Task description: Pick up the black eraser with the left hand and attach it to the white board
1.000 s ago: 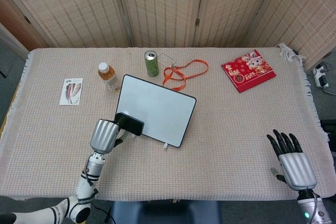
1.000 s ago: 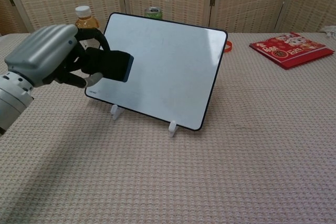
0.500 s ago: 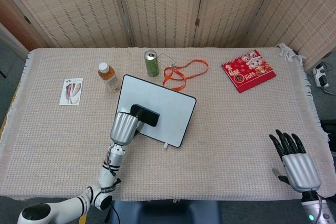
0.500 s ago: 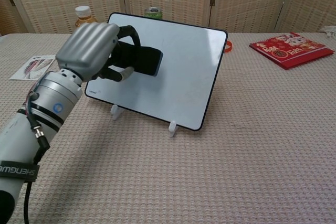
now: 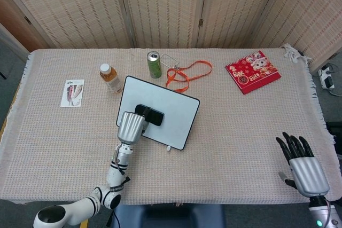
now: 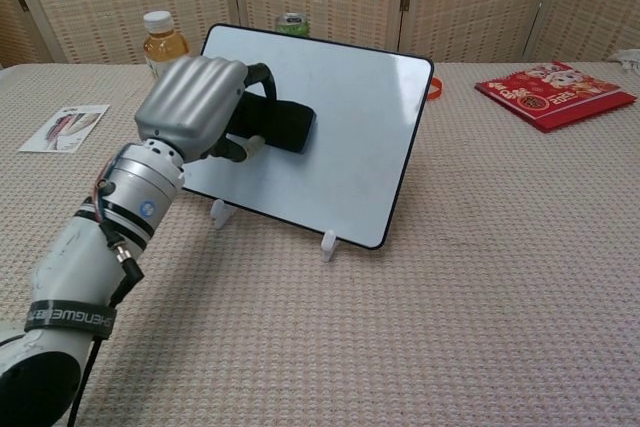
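Note:
The white board stands tilted on small white feet in the middle of the table. My left hand grips the black eraser and holds it against the board's left part. In the chest view the eraser appears to touch the board face. Far off at the table's front right, my right hand hangs with its fingers spread and nothing in them; the chest view does not show it.
Behind the board stand a tea bottle and a green can. An orange lanyard lies beside the can. A red booklet lies at the back right, a small card at the left.
My left hand has carried the eraser right and forward, from beside the board's lower left edge onto the board face. The right hand has slipped slightly lower in the head view.

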{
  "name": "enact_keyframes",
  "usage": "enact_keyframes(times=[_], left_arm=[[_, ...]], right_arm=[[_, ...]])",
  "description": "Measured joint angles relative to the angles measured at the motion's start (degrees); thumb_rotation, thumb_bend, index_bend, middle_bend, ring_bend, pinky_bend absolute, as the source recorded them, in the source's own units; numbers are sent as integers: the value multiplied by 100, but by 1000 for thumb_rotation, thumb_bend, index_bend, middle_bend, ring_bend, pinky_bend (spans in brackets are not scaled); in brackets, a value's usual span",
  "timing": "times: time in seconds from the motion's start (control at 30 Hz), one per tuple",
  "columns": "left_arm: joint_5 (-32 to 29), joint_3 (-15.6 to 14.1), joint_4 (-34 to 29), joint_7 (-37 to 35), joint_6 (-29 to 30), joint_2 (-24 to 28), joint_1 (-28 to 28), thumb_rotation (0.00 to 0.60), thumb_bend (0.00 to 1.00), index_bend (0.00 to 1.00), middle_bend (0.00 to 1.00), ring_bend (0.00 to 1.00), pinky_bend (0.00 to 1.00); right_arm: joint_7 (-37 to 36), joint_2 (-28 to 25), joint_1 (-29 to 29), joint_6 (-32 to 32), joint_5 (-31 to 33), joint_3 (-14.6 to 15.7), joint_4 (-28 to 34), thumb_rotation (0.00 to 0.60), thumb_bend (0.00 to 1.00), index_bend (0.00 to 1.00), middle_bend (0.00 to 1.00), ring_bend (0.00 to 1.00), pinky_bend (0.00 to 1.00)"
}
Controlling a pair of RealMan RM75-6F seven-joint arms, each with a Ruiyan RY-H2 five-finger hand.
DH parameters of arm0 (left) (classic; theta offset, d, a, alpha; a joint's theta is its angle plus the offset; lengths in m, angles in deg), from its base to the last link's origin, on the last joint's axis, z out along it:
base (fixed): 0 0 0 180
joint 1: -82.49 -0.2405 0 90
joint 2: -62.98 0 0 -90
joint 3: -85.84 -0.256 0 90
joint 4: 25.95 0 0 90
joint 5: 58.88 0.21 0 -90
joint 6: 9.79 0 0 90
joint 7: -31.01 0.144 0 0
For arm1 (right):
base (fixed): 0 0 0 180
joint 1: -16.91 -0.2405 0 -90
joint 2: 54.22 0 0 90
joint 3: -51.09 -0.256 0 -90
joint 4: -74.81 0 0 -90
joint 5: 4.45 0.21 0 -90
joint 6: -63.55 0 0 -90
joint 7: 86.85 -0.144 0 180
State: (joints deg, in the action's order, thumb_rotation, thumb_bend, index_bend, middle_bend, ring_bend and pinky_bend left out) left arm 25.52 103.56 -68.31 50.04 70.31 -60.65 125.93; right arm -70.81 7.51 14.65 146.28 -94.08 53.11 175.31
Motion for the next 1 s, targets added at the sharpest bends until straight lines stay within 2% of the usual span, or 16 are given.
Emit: enact_keyframes(times=[0.1, 0.23, 0.53, 1.0], left_arm=[[-10, -18, 59, -99, 47, -35, 20, 600, 548, 294, 1000, 956, 1000], [-38, -43, 87, -69, 64, -61, 39, 600, 529, 223, 1000, 956, 1000], [-138, -66, 95, 6, 19, -112, 76, 600, 509, 188, 1000, 956, 1000], [-285, -118, -316, 350, -129, 42, 22, 600, 459, 133, 1000, 956, 1000]], right_arm=[[-5, -2, 6, 4, 1, -1, 0, 600, 257, 0, 0, 0, 0], [6, 2, 21, 27, -21, 3, 7, 600, 256, 0, 0, 0, 0], [-27, -16, 44, 66, -36, -9, 2, 600, 256, 0, 0, 0, 0], [-5, -7, 64, 88, -48, -20, 10, 600, 257, 0, 0, 0, 0]])
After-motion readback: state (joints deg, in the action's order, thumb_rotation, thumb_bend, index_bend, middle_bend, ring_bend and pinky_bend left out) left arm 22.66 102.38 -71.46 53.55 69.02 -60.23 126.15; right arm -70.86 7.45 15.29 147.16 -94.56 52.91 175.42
